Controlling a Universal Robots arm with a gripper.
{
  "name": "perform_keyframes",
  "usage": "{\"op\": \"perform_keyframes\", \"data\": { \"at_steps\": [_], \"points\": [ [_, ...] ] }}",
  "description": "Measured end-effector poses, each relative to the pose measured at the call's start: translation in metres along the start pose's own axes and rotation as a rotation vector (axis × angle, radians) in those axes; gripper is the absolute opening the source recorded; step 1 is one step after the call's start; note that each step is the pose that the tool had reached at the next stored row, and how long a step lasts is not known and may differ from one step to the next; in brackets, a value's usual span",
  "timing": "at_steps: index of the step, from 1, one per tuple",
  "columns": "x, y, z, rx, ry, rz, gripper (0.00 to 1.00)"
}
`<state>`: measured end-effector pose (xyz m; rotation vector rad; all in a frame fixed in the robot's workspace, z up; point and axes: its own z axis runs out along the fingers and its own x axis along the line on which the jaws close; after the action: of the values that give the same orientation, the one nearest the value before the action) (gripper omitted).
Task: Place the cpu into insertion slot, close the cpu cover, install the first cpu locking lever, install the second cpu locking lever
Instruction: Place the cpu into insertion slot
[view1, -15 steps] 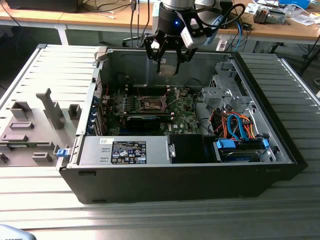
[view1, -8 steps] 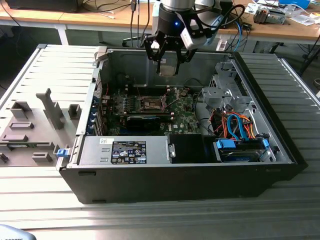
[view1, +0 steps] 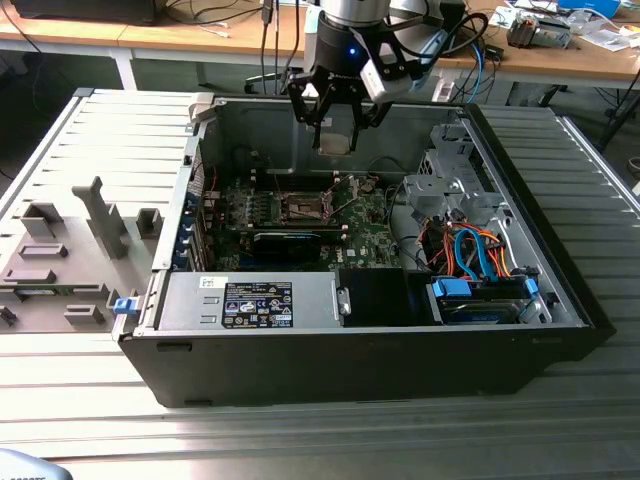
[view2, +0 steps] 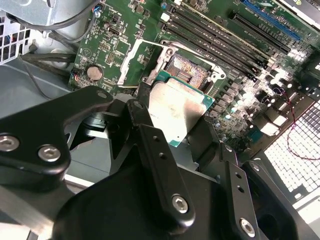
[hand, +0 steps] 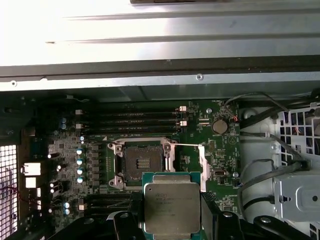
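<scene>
My gripper (view1: 334, 140) hangs above the open computer case, over its far wall, shut on the cpu (view1: 338, 136). In both wrist views the cpu (hand: 170, 205) (view2: 177, 106) is a pale silver square with a green edge, pinched between the black fingers (hand: 125, 225). The insertion slot (hand: 142, 162) (view2: 190, 70) (view1: 303, 208) lies uncovered on the green board, a short way off from the cpu and lower. The cpu cover (view2: 131, 61) (hand: 202, 167) stands flipped open beside the slot, with a thin lever wire running along it.
A long black card (view1: 290, 240) lies near the slot, and a large grey labelled box (view1: 260, 300) sits at the case front. Blue and orange cables (view1: 480, 260) fill the drive bay on the exterior view's right. Memory slots (hand: 137, 122) run beside the socket. A grey fixture tray (view1: 70, 250) is outside on the left.
</scene>
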<state>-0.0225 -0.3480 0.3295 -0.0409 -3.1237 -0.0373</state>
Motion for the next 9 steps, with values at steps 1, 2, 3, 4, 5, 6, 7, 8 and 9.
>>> {"op": "perform_keyframes", "data": {
  "at_steps": [1, 2, 3, 4, 5, 6, 7, 8, 9],
  "points": [
    [0.0000, 0.0000, 0.0004, 0.0000, 0.0000, 0.000, 0.55],
    [0.0000, 0.0000, 0.0011, 0.0000, -0.0001, 0.000, 0.55],
    [0.0000, 0.0000, 0.0017, 0.0001, 0.0000, 0.000, 0.55],
    [0.0000, -0.0001, 0.0019, 0.0001, 0.0000, 0.000, 0.55],
    [0.0000, -0.0001, 0.0020, 0.0002, 0.0001, 0.000, 0.55],
    [0.0000, -0.0001, 0.0020, 0.0002, 0.0001, 0.000, 0.55],
    [0.0000, -0.0001, 0.0021, 0.0000, 0.0000, 0.000, 0.55],
    [0.0000, 0.0000, 0.0022, 0.0000, 0.0000, 0.000, 0.55],
    [0.0000, 0.0000, 0.0022, 0.0001, 0.0000, 0.000, 0.55]
  ]
}}
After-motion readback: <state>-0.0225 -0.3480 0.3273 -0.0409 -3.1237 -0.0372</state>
